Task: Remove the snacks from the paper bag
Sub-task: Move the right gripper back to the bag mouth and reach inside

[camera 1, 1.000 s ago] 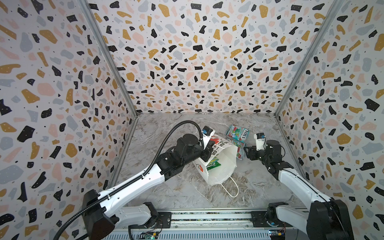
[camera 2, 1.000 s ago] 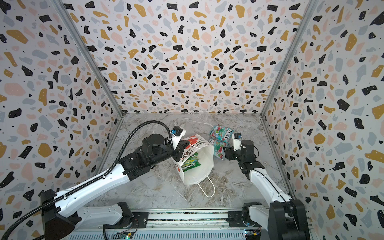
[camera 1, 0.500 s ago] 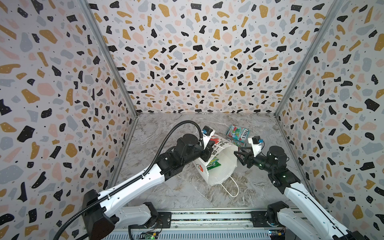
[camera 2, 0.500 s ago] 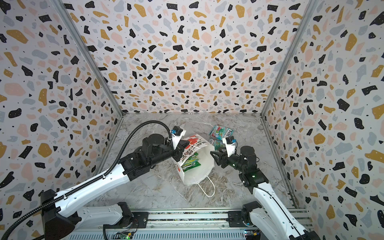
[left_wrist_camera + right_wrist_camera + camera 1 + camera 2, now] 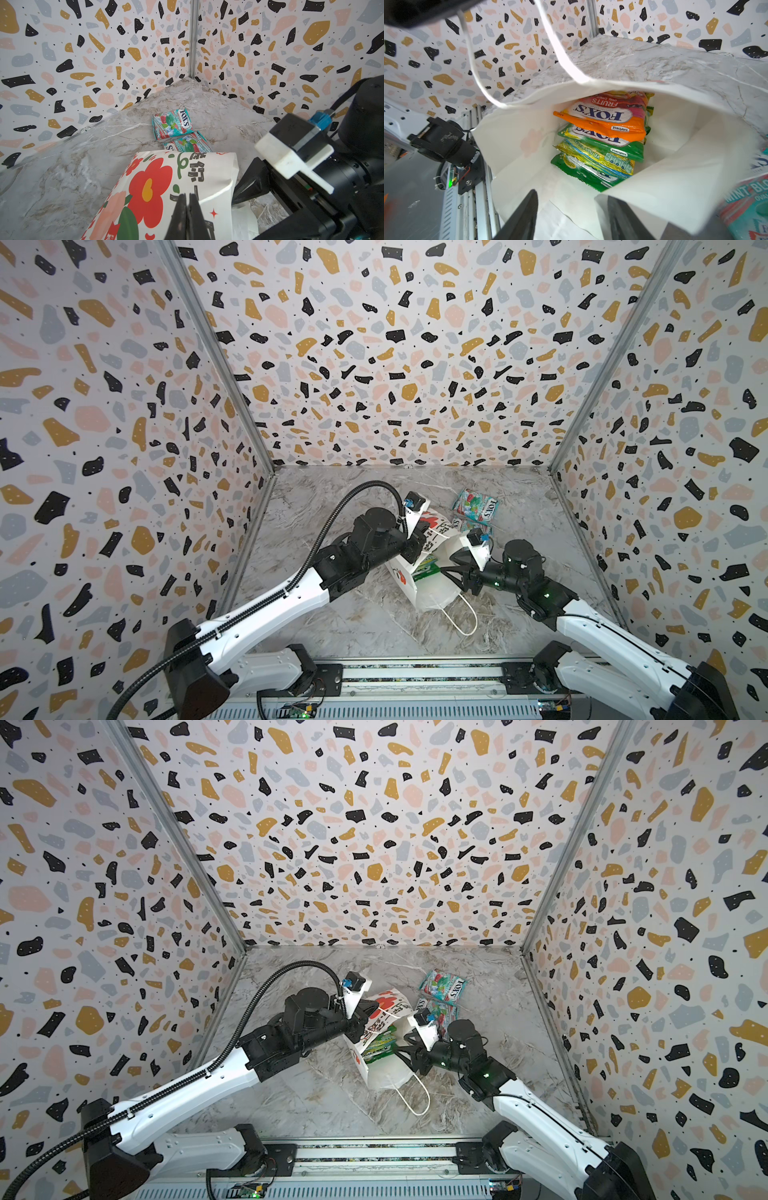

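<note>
The right arm had been swung away from the far pouches and brought to the mouth of the paper bag within the preceding second, while the left arm had been kept in place. The left fingers were seen clenched on the flower-printed side of the bag near its rim. By that grip the bag was held tilted at the middle of the worktop, its opening turned toward the right arm. The right fingers were pictured parted at that opening and pointed inward, with nothing grasped between them. Two snacks had already been taken out: a teal pouch and a second teal pouch were lying flat on the worktop just behind the bag, touching each other. Four more were counted in a stack deep inside the bag: an orange-pink pouch, a green pouch, a yellow-green pouch and another green pouch. None of these had yet been touched. The job was judged roughly a third done, and whether anything further was hidden behind the stack could not be told.
</note>
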Controlling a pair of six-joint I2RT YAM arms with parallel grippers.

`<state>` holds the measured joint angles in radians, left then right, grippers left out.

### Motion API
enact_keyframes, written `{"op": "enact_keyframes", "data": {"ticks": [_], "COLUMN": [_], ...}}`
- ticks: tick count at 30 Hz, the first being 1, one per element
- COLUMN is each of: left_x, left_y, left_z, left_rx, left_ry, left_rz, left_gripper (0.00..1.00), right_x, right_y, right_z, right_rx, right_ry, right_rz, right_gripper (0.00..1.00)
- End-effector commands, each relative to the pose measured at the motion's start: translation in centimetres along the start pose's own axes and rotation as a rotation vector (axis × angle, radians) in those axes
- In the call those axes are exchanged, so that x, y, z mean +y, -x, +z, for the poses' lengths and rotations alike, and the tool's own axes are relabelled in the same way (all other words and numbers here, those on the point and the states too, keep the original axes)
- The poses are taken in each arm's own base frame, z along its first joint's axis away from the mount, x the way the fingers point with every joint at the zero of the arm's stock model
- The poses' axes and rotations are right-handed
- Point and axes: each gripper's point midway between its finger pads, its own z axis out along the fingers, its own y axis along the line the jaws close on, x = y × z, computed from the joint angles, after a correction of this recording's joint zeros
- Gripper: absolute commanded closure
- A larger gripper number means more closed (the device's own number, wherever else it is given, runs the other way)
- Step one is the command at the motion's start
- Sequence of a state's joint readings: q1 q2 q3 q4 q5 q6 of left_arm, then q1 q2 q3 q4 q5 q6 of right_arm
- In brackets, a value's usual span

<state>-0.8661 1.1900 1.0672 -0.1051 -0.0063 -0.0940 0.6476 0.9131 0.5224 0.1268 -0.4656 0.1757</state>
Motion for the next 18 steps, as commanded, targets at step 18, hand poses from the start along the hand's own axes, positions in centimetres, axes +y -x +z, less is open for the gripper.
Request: {"op": "enact_keyframes", "data": {"ticks": [18], "left_x": [0.4], "left_y": [0.3], "left_z": [0.1], "left_rx": [-0.015], "left_ry": [0.024], "left_rz": [-0.009], "left_gripper": [1.0], "right_x": [1.7], "right_y": [2.6], "right_z": [-1.1], "right_rx": [-0.024], "right_ry": [-0.177], "right_rz": [-0.156], "right_gripper": [0.41]}}
